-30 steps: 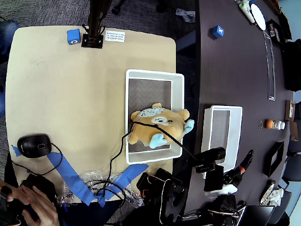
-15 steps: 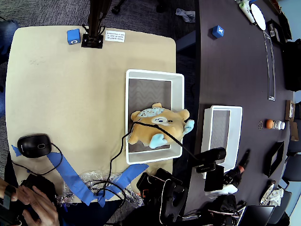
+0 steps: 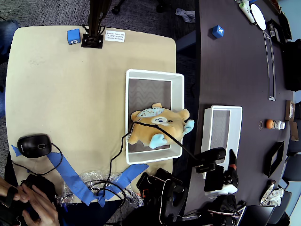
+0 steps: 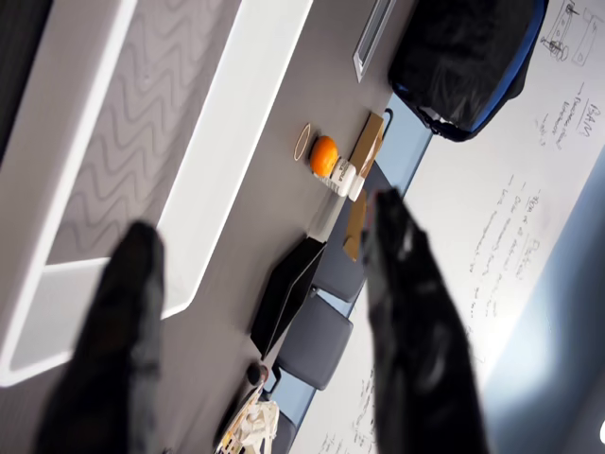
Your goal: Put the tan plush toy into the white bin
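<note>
The tan plush toy [image 3: 159,125] lies inside the white bin [image 3: 154,75], in its near half in the overhead view, with one light blue paw hanging over the right rim and its body pressed against the left wall. A black cable [image 3: 123,141] runs across the toy and out over the bin's left wall. To the right, on the dark table [image 3: 244,75], stands a smaller white bin [image 3: 221,109]; the gripper [image 4: 265,322] hovers near it, and in the wrist view its two dark fingers stand well apart with nothing between them. By my judgement the task is done. The remaining risk is small: the cable over the toy could drag it up or tip it across the rim if it gets pulled, and the overhanging paw gives it a start.
</note>
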`<state>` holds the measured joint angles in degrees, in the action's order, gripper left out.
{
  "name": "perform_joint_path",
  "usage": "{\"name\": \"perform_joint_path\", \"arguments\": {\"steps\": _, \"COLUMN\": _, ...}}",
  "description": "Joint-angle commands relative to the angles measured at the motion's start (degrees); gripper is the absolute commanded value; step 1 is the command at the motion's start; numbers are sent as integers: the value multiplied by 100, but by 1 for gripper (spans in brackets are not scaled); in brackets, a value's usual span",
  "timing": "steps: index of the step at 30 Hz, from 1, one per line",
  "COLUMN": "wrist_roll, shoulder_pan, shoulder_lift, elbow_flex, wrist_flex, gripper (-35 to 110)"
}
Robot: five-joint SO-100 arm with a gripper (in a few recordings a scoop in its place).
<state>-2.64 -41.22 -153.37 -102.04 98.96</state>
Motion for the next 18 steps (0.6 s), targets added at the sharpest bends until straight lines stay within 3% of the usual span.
{"name": "perform_joint_path", "arguments": {"steps": 1, "wrist_roll": -62, "shoulder_pan": -53, "shoulder_lift": -158, "elbow_flex": 70, "wrist_flex": 53, "gripper": 19}}
{"name": "perform_joint_path", "arguments": {"steps": 18, "wrist_roll": -62, "shoulder_pan": -62, "shoulder_lift": -158, "elbow_flex": 70, "wrist_flex": 44, "gripper": 18}}
